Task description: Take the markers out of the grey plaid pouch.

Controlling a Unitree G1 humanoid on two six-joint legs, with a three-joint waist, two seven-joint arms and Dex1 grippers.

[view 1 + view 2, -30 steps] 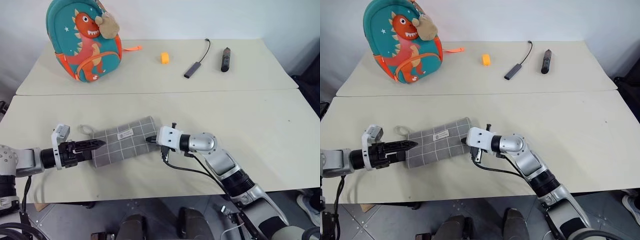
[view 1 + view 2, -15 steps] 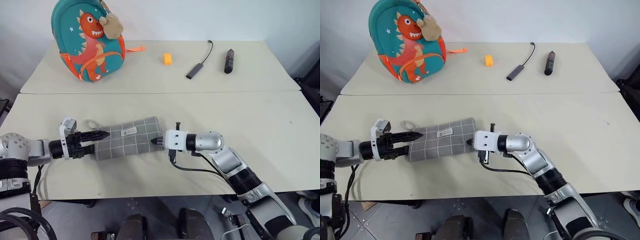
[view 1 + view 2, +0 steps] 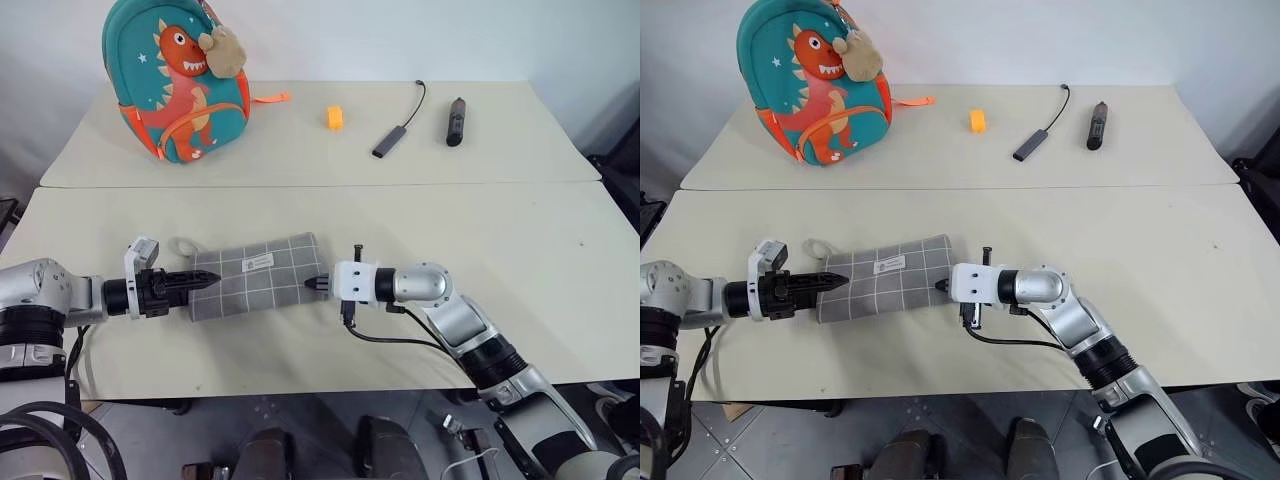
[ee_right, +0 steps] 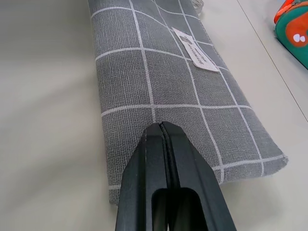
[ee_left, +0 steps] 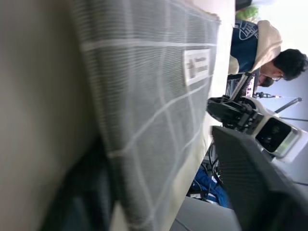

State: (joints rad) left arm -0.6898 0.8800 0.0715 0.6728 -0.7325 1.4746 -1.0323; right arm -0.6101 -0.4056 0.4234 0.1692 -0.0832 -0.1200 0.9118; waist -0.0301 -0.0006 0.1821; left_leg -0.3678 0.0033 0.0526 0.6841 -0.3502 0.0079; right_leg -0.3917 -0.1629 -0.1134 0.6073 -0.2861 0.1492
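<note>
The flat grey plaid fabric pouch (image 3: 256, 277) lies lengthwise on the bench between both arms. The left fingers (image 3: 203, 281) straddle its looped end, part-open; the right fingers (image 3: 316, 283), pressed together, touch its opposite end.

Lighting's bright and even, soft and diffuse, no harsh glare on the cream table (image 3: 300, 360). Shadows are faint: a thin soft one hugs the near edge of the grey plaid pouch (image 3: 258, 276) between the two grippers. Head views are sharp edge to edge. In the left wrist view that gripper's own fingers (image 5: 255, 183) are a dark out-of-focus mass, and the table right next to them is blurred. Right wrist view is crisp, fabric weave showing past the closed fingertips (image 4: 161, 130).
</note>
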